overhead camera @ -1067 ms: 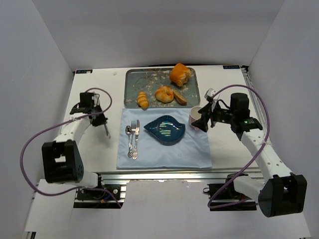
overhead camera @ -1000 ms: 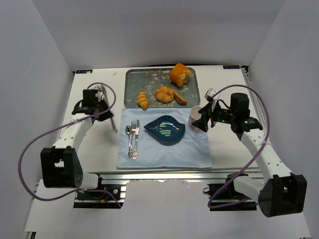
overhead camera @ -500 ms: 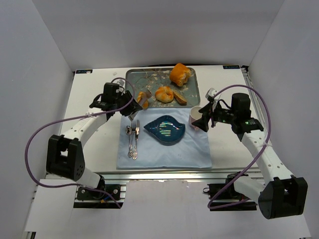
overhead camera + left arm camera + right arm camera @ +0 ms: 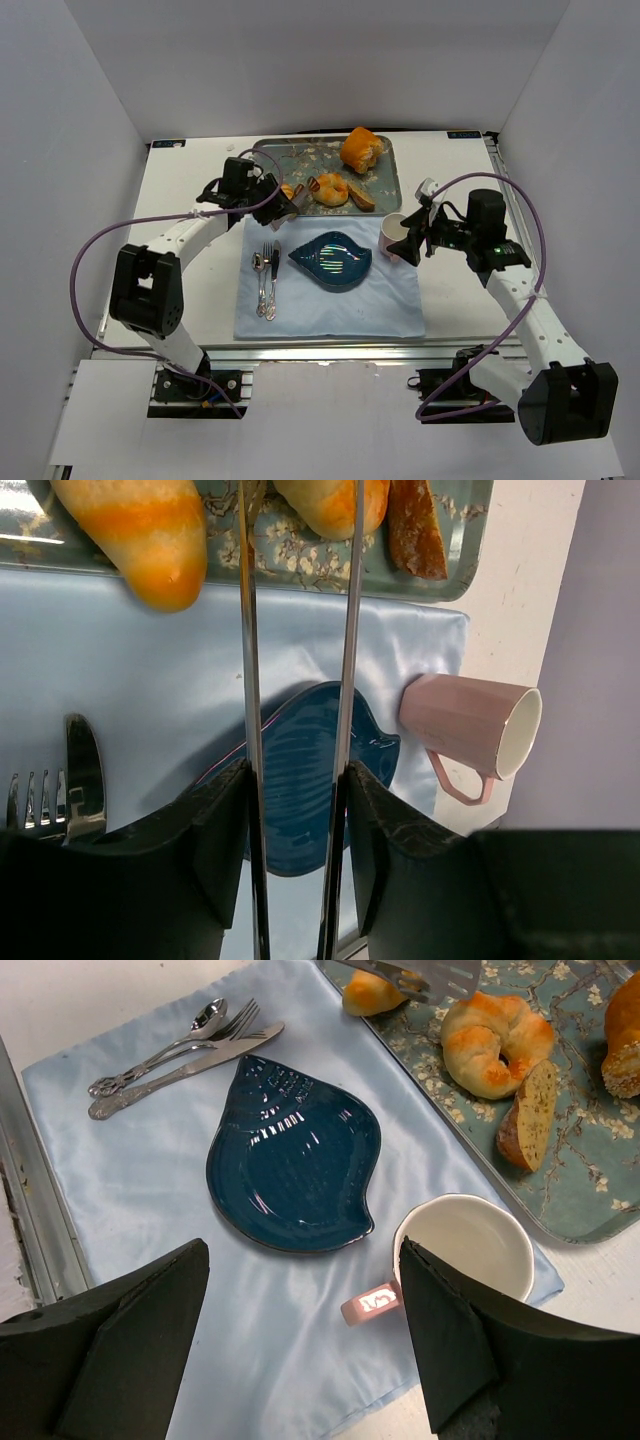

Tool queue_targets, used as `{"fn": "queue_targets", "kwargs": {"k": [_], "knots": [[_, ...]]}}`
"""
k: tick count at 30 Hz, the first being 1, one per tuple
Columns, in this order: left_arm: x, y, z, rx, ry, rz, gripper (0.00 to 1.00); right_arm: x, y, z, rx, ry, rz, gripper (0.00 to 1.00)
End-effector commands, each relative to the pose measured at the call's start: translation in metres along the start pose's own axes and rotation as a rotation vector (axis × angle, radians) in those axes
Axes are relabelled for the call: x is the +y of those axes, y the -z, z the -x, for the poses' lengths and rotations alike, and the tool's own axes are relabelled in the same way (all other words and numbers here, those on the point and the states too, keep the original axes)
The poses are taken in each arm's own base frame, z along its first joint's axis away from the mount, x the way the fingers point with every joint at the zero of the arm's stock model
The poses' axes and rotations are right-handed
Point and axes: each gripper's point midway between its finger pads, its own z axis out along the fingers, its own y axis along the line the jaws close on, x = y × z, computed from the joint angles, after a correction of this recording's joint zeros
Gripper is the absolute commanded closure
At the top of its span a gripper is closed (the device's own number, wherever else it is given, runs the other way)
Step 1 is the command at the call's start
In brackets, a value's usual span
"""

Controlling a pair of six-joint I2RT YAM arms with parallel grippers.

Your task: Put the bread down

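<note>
The bread, a round knotted golden bun (image 4: pixel 330 189), lies on the patterned metal tray (image 4: pixel 270 165). It also shows in the right wrist view (image 4: pixel 495 1040) and at the top edge of the left wrist view (image 4: pixel 330 500). My left gripper (image 4: pixel 278 202) (image 4: pixel 297 780) is part open, holding metal tongs (image 4: pixel 247 660). Their slightly parted blades reach over the tray's near edge, with the tips (image 4: pixel 420 975) just left of the bun. My right gripper (image 4: pixel 410 240) (image 4: pixel 302 1250) is open and empty above the pink cup (image 4: pixel 395 232).
A small oblong roll (image 4: pixel 140 535), a large torn loaf (image 4: pixel 360 148) and a bread slice (image 4: pixel 525 1115) share the tray. A blue shell-shaped plate (image 4: pixel 332 258) and cutlery (image 4: pixel 266 280) lie on a pale blue cloth (image 4: pixel 330 305). White walls enclose the table.
My left arm has swung from the table's left side right and forward, bringing the tongs over the tray next to the bun. The right arm has barely moved.
</note>
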Motion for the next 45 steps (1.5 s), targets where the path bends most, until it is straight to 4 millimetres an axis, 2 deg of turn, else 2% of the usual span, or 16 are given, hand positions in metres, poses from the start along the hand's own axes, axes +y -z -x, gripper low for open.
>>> {"fn": "queue_targets", "kwargs": {"k": [1, 12, 20, 23, 24, 26, 33, 35, 40, 45], "knots": [[-0.021, 0.004, 0.016, -0.037, -0.014, -0.036, 0.48, 0.001, 0.002, 0.009, -0.037, 0.038, 0.006, 0.19], [-0.021, -0.01, 0.008, 0.006, -0.008, -0.049, 0.45, 0.002, 0.001, 0.006, -0.036, 0.031, 0.014, 0.19], [-0.014, -0.025, 0.002, 0.043, -0.009, -0.025, 0.45, 0.002, 0.001, 0.006, -0.035, 0.03, 0.014, 0.19], [-0.016, -0.028, 0.003, 0.044, -0.003, -0.036, 0.5, 0.002, 0.002, 0.006, -0.037, 0.034, 0.012, 0.19], [-0.018, -0.029, 0.004, 0.038, -0.003, -0.041, 0.56, 0.002, 0.002, 0.005, -0.035, 0.031, 0.013, 0.19], [-0.02, -0.029, 0.004, 0.041, 0.002, -0.051, 0.62, 0.002, 0.003, 0.006, -0.035, 0.032, 0.01, 0.19], [-0.027, -0.016, 0.004, 0.02, -0.007, -0.081, 0.85, 0.004, 0.005, 0.007, -0.038, 0.039, 0.008, 0.19], [-0.034, -0.007, 0.007, 0.001, -0.016, -0.102, 0.93, 0.004, 0.006, 0.008, -0.039, 0.039, 0.007, 0.19], [-0.05, 0.016, 0.013, -0.054, -0.039, -0.149, 1.0, 0.007, 0.008, 0.008, -0.038, 0.042, 0.015, 0.19], [-0.065, 0.041, 0.018, -0.092, -0.057, -0.179, 1.0, 0.014, 0.012, 0.011, -0.038, 0.066, 0.035, 0.19]]}}
